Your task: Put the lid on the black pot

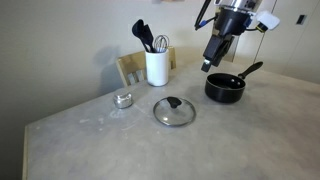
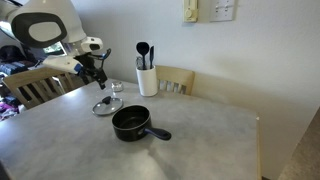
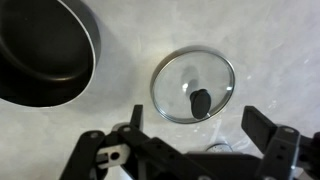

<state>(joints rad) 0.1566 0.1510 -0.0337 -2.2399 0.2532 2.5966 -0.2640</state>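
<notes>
The lid (image 1: 174, 110) is clear glass with a metal rim and a black knob. It lies flat on the grey table, apart from the black pot (image 1: 225, 88), whose long handle points away. Both exterior views show them: the lid (image 2: 107, 104) and the pot (image 2: 130, 122). My gripper (image 1: 212, 62) hangs in the air above the table, over the area between lid and pot, also in the exterior view (image 2: 97, 75). In the wrist view the open, empty gripper (image 3: 198, 125) frames the lid (image 3: 195, 85), and the pot (image 3: 40, 50) is at upper left.
A white utensil holder (image 1: 157, 65) with black utensils stands at the back of the table. A small round silver object (image 1: 123, 99) sits near the lid. Wooden chairs (image 2: 180, 80) stand at the table's edges, and a wall is behind.
</notes>
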